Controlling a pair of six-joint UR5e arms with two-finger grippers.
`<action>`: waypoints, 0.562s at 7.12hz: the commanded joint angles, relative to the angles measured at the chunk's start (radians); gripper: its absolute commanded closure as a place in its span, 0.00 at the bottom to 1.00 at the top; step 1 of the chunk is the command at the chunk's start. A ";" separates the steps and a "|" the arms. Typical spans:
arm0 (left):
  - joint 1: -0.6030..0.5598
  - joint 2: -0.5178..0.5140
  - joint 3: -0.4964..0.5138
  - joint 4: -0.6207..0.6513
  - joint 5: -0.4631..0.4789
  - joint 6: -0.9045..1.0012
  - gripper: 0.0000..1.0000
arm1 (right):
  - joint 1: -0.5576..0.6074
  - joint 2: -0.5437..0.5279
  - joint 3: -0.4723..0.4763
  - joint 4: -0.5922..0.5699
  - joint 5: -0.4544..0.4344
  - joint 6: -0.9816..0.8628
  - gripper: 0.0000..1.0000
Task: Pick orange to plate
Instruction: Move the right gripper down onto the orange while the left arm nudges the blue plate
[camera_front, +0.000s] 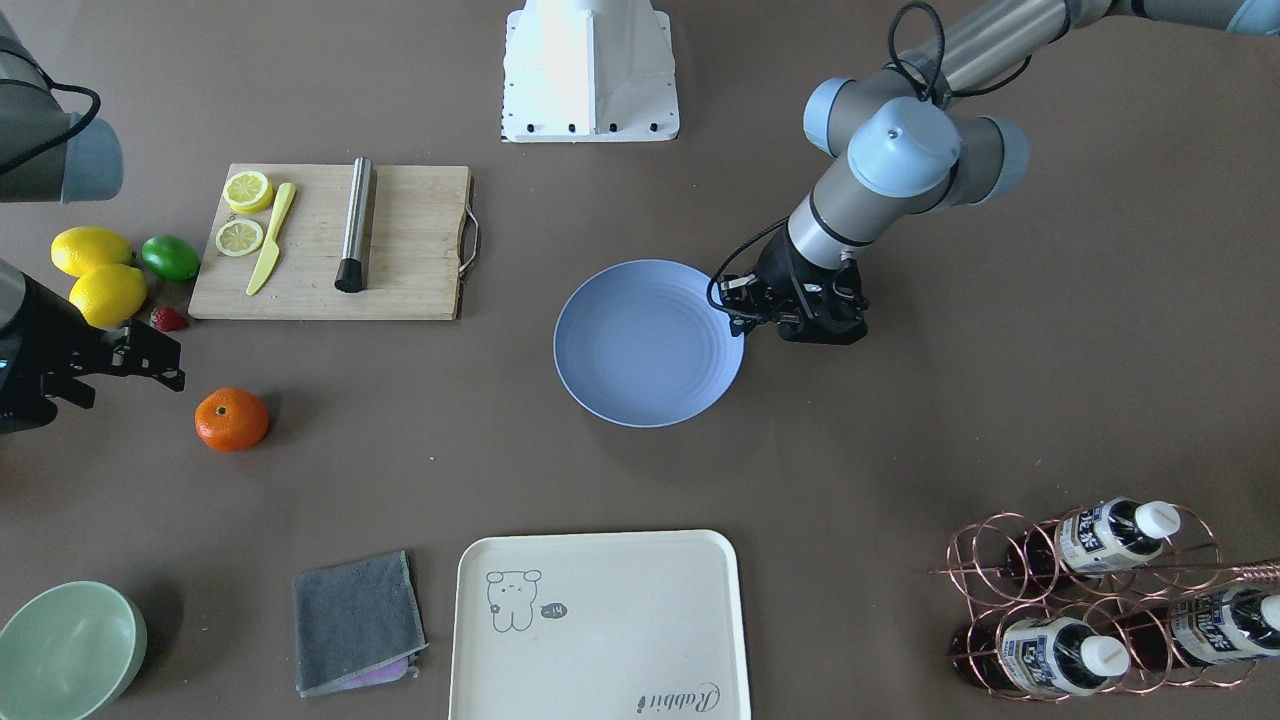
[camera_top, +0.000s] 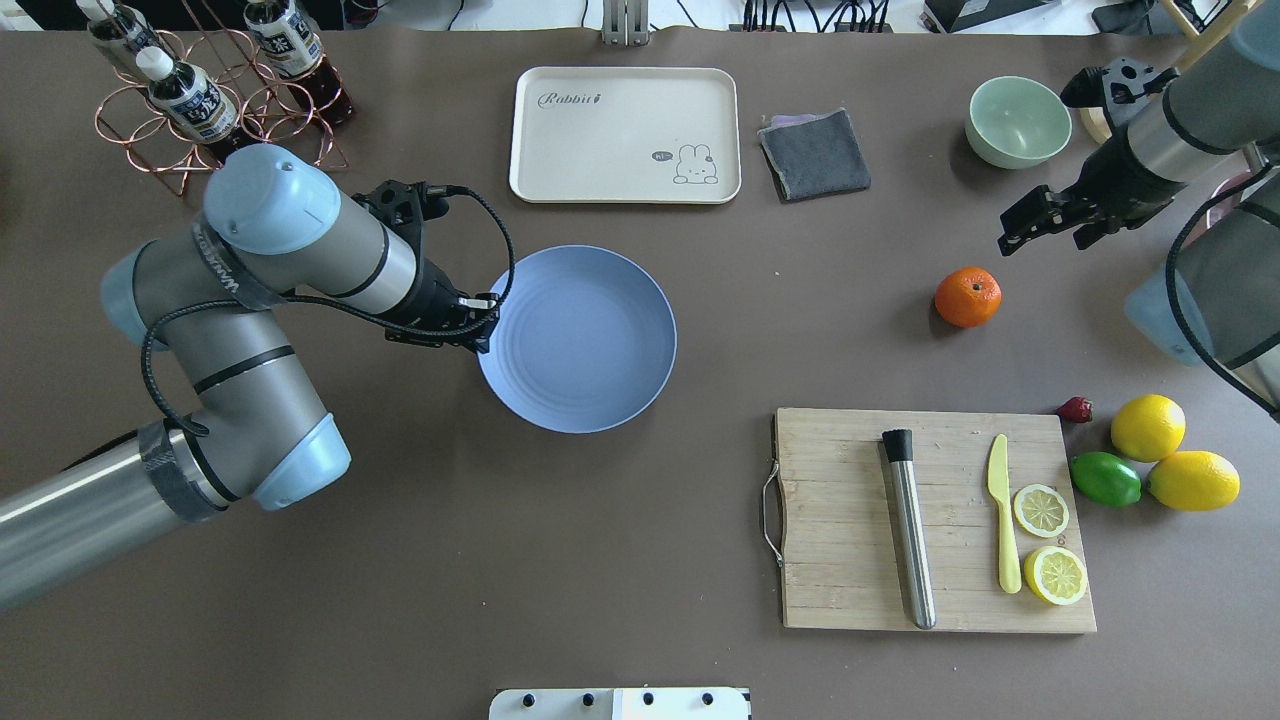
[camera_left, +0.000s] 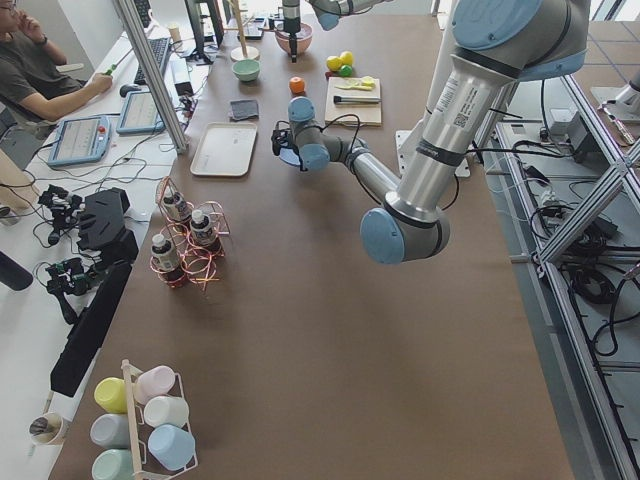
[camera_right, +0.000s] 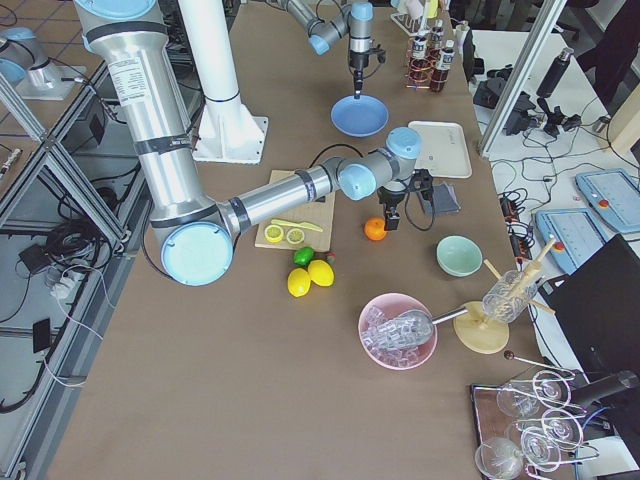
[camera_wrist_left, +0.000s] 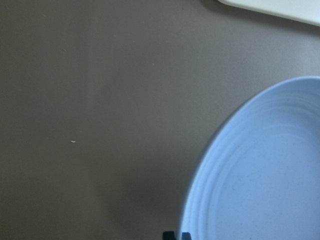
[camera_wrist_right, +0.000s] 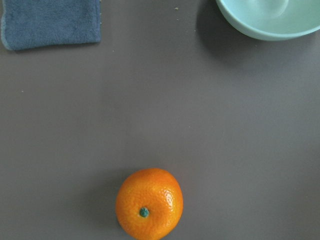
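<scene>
Orange: you will find the orange (camera_top: 967, 297) on the brown table (camera_top: 640, 560), stem dimple up, nothing touching it. It lies well apart from the plate, toward the robot's right.
Plate: the periwinkle plate (camera_top: 577, 338) is held up above the table's middle by the left gripper and holds nothing.
Right gripper: the right gripper (camera_top: 1045, 240) hangs above the table, near the orange and on its far side, toward the pale-green bowl (camera_top: 1018, 120). Its jaws stand apart and hold nothing. Its wrist camera puts the orange at the bottom centre of the view, below a grey cloth (camera_wrist_right: 50, 22) and the bowl.
Left gripper: the left gripper (camera_wrist_left: 176, 235) points down, gripping the plate's rim on the robot's left side. In its wrist view you see the two fingertips, almost together, with the plate's rim between them.
Surroundings: note a wooden cutting board (camera_top: 850, 520) nearer the robot than the orange, with two lemons (camera_top: 1148, 427) and a lime (camera_top: 1105, 478) just beside it, and a cream tray (camera_top: 625, 90) beyond the plate.
</scene>
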 joint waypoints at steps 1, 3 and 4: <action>0.065 -0.043 0.036 -0.005 0.057 -0.035 1.00 | -0.060 0.029 -0.058 0.038 -0.059 0.019 0.00; 0.105 -0.046 0.045 -0.010 0.111 -0.038 1.00 | -0.077 0.032 -0.076 0.042 -0.070 0.019 0.00; 0.107 -0.046 0.044 -0.011 0.111 -0.036 1.00 | -0.085 0.047 -0.091 0.042 -0.070 0.028 0.00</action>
